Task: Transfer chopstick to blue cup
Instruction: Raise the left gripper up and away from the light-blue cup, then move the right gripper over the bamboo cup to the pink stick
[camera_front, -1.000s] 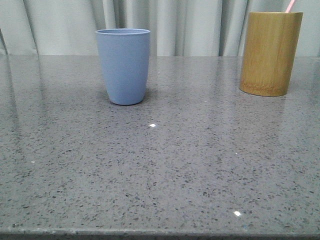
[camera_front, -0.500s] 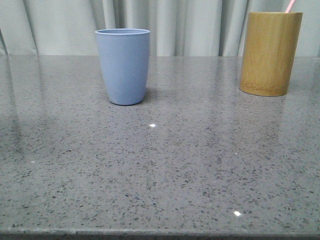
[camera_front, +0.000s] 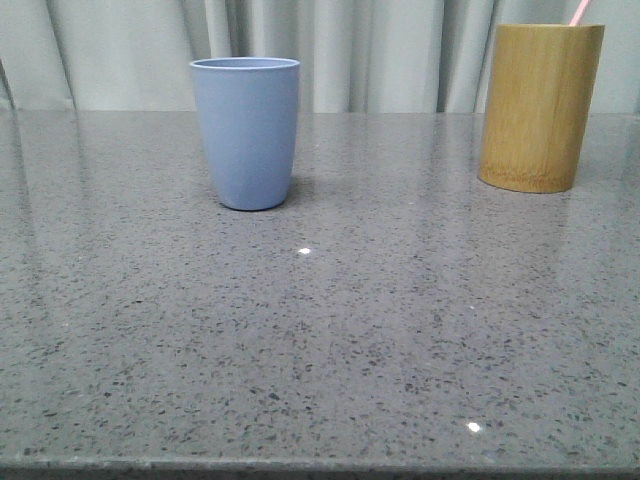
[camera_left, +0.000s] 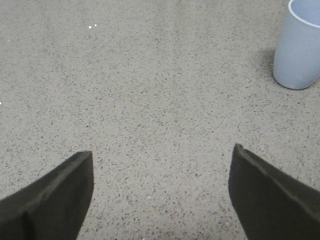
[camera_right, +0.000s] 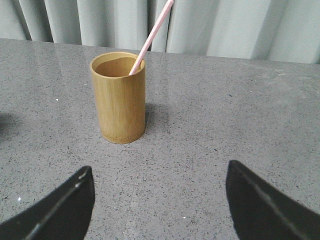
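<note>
The blue cup (camera_front: 246, 132) stands upright on the grey table at the back left; it also shows in the left wrist view (camera_left: 300, 47). A pale pink chopstick (camera_right: 150, 39) leans inside the tan bamboo cylinder (camera_right: 119, 97), which stands at the back right in the front view (camera_front: 540, 105), where only the stick's tip (camera_front: 580, 12) pokes out. My left gripper (camera_left: 162, 155) is open and empty over bare table, short of the blue cup. My right gripper (camera_right: 159, 172) is open and empty, short of the bamboo cylinder. Neither gripper shows in the front view.
The speckled grey stone table (camera_front: 330, 330) runs to a front edge at the bottom of the front view. Grey curtains (camera_front: 380, 50) hang behind the table's far edge.
</note>
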